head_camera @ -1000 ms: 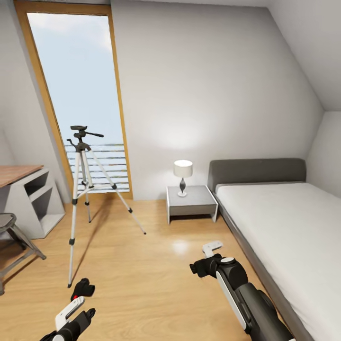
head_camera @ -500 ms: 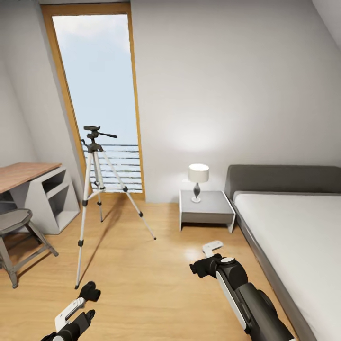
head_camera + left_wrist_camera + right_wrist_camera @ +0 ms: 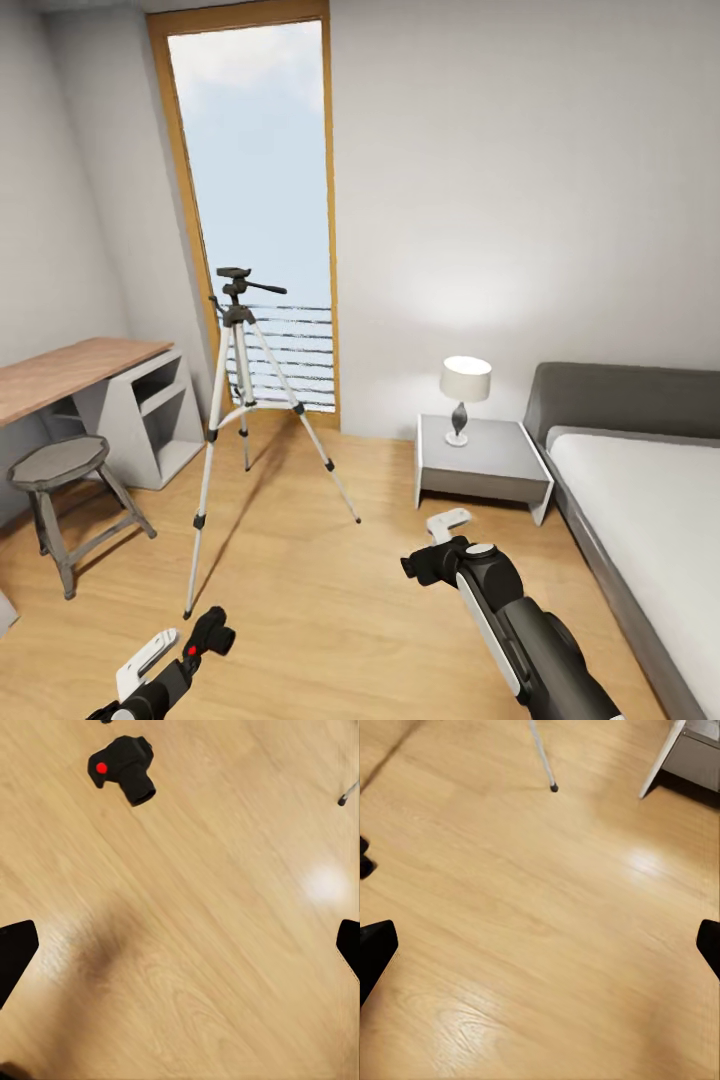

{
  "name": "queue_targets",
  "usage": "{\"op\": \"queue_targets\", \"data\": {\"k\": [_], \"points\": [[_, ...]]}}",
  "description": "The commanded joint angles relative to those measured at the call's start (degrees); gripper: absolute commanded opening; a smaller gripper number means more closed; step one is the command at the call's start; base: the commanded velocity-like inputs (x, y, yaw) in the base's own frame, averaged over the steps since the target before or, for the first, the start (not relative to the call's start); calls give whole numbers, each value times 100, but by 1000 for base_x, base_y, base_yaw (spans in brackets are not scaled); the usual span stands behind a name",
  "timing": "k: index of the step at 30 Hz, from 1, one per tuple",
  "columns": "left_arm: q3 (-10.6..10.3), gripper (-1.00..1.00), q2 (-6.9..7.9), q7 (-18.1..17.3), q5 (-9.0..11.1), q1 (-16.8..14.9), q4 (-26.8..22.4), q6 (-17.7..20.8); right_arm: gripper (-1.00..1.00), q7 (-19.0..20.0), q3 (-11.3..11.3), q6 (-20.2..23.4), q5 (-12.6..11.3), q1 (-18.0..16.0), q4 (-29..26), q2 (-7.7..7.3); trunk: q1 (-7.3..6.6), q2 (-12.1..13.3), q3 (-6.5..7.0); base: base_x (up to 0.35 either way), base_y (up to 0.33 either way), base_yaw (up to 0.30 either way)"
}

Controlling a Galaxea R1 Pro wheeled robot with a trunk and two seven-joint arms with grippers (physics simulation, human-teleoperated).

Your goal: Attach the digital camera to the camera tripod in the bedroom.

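Note:
The digital camera [image 3: 212, 634] lies on the plank floor, small and black with a red button, just ahead of my left gripper [image 3: 158, 668]. In the left wrist view the camera [image 3: 124, 769] sits well clear of the open left gripper [image 3: 180, 949], with nothing between the fingertips [image 3: 15, 954]. The camera tripod [image 3: 240, 400] stands on its silver legs before the tall window, its black head and pan handle on top. My right gripper [image 3: 436, 545] hangs open over bare floor; the right wrist view shows the right gripper [image 3: 540, 945] wide apart and one tripod foot [image 3: 553, 787].
A wooden desk [image 3: 70, 370] and a grey stool [image 3: 65, 470] stand at the left wall. A grey nightstand [image 3: 480, 465] with a lamp [image 3: 464, 395] sits beside the low bed [image 3: 640, 500] at the right. Open plank floor [image 3: 330, 600] stretches between them.
The head view has swung left, so the whole room has shifted right and the stool now shows in full. Both arms keep their place in the picture.

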Motion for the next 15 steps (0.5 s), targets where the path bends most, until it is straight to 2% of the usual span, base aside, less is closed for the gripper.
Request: {"op": "queue_targets", "data": {"k": [1,8,15], "points": [[8,100,-5,39,60,-5,-9,28,100,14,-2,26,-1,-3,-6,-1,3,-3,-7,327,-1,250],[7,100,-5,39,56,-5,-9,24,100,14,2,23,-1,-3,-6,-5,3,-3,-7,327,-36,250],[7,100,-8,39,56,-5,-8,23,100,14,-1,22,-1,-3,-6,-6,3,-3,-7,326,-106,250]]}}
